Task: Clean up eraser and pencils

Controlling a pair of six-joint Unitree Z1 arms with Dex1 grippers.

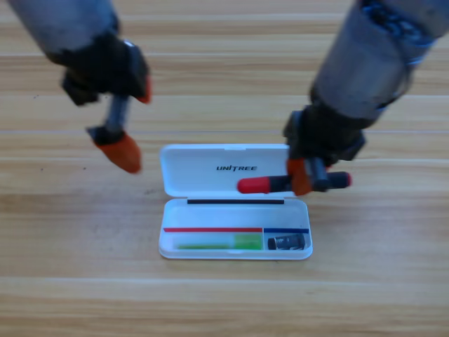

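The right arm (372,63) was closest to the camera, and its right gripper (306,175) was closed on the black pencil (280,184) with red ends. It held the pencil flat over the lid of the white case (235,203), which lay open on the table (70,281). The green pencil (217,243) lay in the long part of the case. The eraser (287,243) lay in the small part, just beside it. The left gripper (130,123) hung open, up and to the left of the case.
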